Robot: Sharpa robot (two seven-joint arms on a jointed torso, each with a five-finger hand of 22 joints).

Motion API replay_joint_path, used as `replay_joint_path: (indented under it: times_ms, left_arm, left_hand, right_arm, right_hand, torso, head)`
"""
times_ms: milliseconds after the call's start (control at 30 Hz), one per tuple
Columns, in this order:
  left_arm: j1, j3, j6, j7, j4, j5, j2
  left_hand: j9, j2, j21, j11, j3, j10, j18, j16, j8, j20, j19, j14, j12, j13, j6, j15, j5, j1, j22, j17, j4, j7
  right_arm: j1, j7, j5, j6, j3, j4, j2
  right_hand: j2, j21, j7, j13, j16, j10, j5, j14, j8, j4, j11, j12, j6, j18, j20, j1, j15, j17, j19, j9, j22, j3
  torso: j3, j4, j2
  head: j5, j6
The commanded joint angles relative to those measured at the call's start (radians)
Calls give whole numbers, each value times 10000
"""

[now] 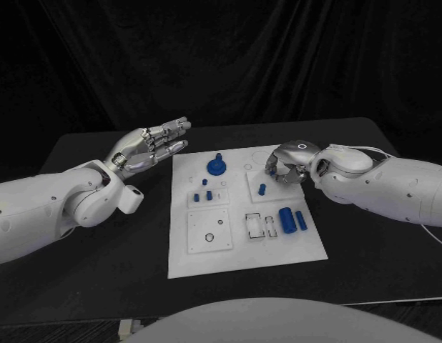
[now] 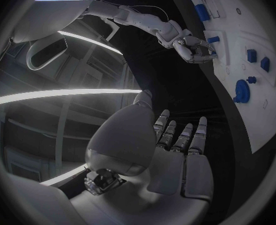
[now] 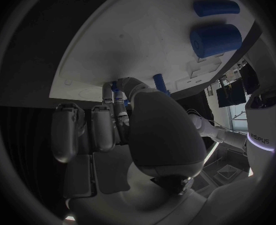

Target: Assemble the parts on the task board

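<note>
Head view: task board (image 1: 244, 250) sits mid-surface, white plate on the black surface (image 1: 97, 271). Left hand (image 1: 151, 145) hovers off the board's 10 o'clock corner, palm facing inward, fingers straight and lying side by side, holding nothing. Left wrist view confirms: fingers (image 2: 197, 137) extended, palm bare, clear of the board (image 2: 262, 110).

Right hand (image 1: 286, 163) is over the board's 1 o'clock area, fingers curled down onto the plate. Right wrist view: fingertips (image 3: 116, 92) are bunched around a small blue part (image 3: 115, 86) at the board surface; looks like a pinch, but whether it actually grips or only touches it, I cannot tell.

Parts on the board: blue round knob-shaped piece (image 1: 217, 166) at 12 o'clock, standing up. Small blue pegs (image 1: 207, 194) below it, near the board's 9 o'clock side. Short blue peg (image 1: 262, 189) just beside the right hand. Thick blue cylinder (image 1: 287, 220) and a thinner blue rod (image 1: 300, 219) lie side by side at 3 o'clock, next to a rectangular outline slot (image 1: 261, 224). Square plate with a small ring (image 1: 209, 230) at 8 o'clock.
</note>
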Motion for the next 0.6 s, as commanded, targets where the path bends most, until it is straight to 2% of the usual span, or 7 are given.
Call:
replay_joint_path:
  times_ms: [33,233,467,600]
  left_arm:
    - [-24,10,150,651,-11,101,35]
    - [-44,10,185,622,-26,101,56]
    - [-63,10,210,593,-77,101,68]
    - [-70,10,231,567,-97,101,82]
  left_hand:
    - [14,17,32,66,-38,18,-85,68,16,13,70,29,63,-8,82,90,56,154,-8,11,14,-7]
    - [24,76,32,95,-3,16,-77,117,29,13,71,66,91,-7,184,123,127,252,-35,19,-1,41]
    - [25,90,31,99,5,16,-76,117,30,13,70,66,97,-6,193,122,145,269,-44,18,0,46]
    - [31,118,32,111,33,7,-75,127,36,13,72,70,104,-7,251,118,204,351,-54,17,-19,71]
  right_arm:
    - [-51,-93,-84,-88,-10,-1,-17]
    - [-50,-50,-84,-419,-10,21,-43]
    - [-44,23,-84,-741,-9,111,-132]
    - [-12,-55,-83,-748,-8,253,-230]
  right_hand:
    - [41,-13,52,30,-25,98,42,132,84,-51,-42,117,110,154,-11,78,-36,-12,226,66,2003,101]
    - [172,23,206,70,-51,239,-22,135,222,-194,-68,269,266,143,-35,115,-60,-66,248,227,2017,210]
    - [198,69,220,82,-49,342,-57,150,289,-269,-70,346,336,131,-41,115,-62,-62,273,314,2033,233]
    - [201,44,214,78,-64,384,-156,150,321,-288,-76,372,364,136,-43,74,-65,-94,262,366,2025,224]
  torso:
    - [1,3,2]
    - [0,4,1]
    - [0,4,1]
    - [1,3,1]
  head:
    - [3,0]
    - [4,0]
    - [5,0]
    - [-16,0]
